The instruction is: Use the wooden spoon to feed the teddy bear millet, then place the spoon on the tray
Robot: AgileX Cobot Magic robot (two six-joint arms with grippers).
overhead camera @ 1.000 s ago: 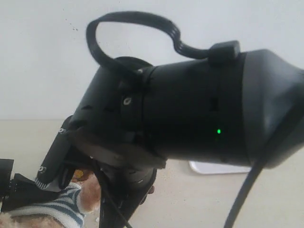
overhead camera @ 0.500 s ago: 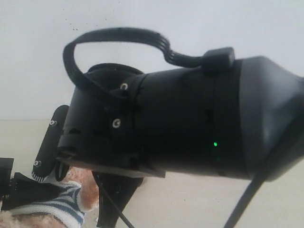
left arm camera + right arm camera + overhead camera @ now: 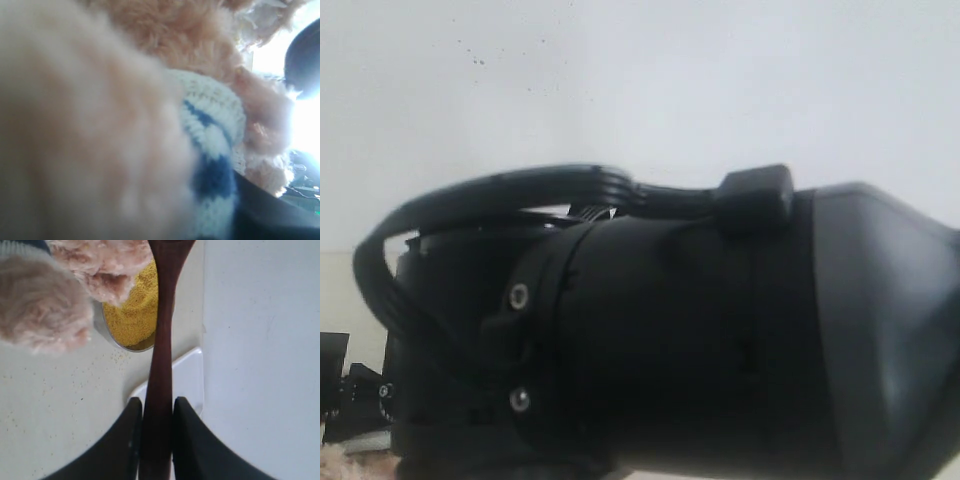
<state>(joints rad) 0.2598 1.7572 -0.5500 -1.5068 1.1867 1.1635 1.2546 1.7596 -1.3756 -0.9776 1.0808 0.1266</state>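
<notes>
Pale wall (image 3: 620, 80) behind, black arm (image 3: 670, 360) nearly hides teddy bear (image 3: 165, 45).

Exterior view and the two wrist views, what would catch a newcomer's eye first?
A black robot arm fills much of the exterior view. In the right wrist view the right gripper clamps the wooden spoon, whose handle passes over bright yellow millet. The teddy bear, its fur blurred, crowds the left wrist view.

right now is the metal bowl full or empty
Not empty: yellow millet covers the visible part of the metal bowl. The teddy bear and wooden spoon hide the rest, so how full cannot be told.
</notes>
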